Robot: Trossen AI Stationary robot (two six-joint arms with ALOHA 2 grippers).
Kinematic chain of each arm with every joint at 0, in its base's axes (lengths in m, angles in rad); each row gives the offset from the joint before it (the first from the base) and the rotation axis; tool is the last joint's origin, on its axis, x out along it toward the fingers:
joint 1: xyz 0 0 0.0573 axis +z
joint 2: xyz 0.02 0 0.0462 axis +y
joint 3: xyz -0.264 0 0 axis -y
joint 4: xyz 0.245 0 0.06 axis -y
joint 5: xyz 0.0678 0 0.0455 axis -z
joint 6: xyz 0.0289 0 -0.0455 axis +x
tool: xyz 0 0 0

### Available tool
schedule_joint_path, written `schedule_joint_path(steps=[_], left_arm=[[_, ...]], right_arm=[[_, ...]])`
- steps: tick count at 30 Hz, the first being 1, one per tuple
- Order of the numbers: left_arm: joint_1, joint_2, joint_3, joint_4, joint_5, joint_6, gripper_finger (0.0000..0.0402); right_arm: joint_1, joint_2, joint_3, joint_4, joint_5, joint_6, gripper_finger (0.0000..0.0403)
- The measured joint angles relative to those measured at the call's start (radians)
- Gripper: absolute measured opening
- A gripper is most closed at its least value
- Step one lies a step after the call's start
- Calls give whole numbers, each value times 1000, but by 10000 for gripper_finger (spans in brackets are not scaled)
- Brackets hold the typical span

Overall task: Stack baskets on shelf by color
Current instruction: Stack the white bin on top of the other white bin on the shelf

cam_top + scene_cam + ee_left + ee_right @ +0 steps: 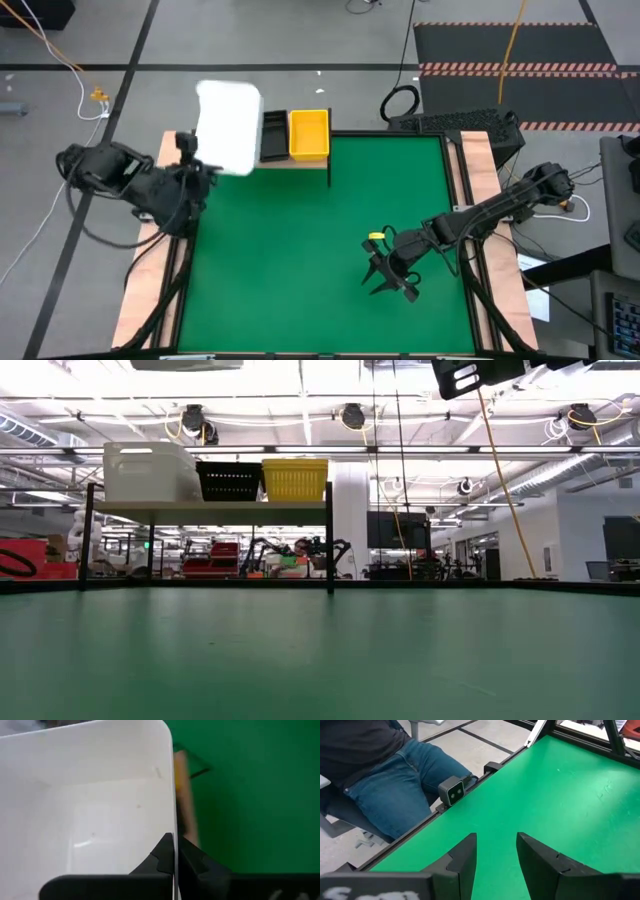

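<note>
Shelf [210, 506]: light-wood top on thin black legs, standing at the far edge of the green mat [320, 250], left of centre.
White basket [228, 125]: on the left end of the shelf, upright, open side up; in the low view it is the tallest of the three.
Black basket [229, 481]: on the middle of the shelf, touching or just beside the white basket.
Yellow basket [309, 134]: on the right end of the shelf, just beside the black basket.
Left tool [174, 852]: closed on the near wall of a second white basket, held in the air above the shelf, one finger inside the wall and one outside; the arm reaches in from the left side of the bench.
Right tool [496, 854]: fingers apart, holding nothing, above bare mat at the near right of the bench, well apart from the shelf.
Small camera [452, 791]: mounted on the bench edge, seen past the right tool.
Person [385, 775]: seated just beyond that bench edge, in jeans and a dark top.
</note>
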Motion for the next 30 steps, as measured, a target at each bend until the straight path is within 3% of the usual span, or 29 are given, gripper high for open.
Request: schedule_joint_path(steps=[3, 8, 17, 20, 24, 30], left_arm=[[85, -14, -3, 22, -49, 25, 2], [222, -31, -3, 11, -43, 99, 2], [420, -76, -28, 7, 65, 240, 1], [485, -122, -70, 8, 70, 278, 1], [559, -199, -126, 15, 159, 355, 1], [631, -287, -253, 143, 232, 423, 1]], right_arm=[[-6, 0, 0, 0, 11, -1, 132], [-14, 0, 0, -4, 50, 4, 132], [-14, 0, 0, -13, 48, 3, 132], [-14, 0, 0, -25, 48, 3, 132], [-14, 0, 0, -36, 48, 3, 132], [-22, 0, 0, -23, 48, -13, 132]])
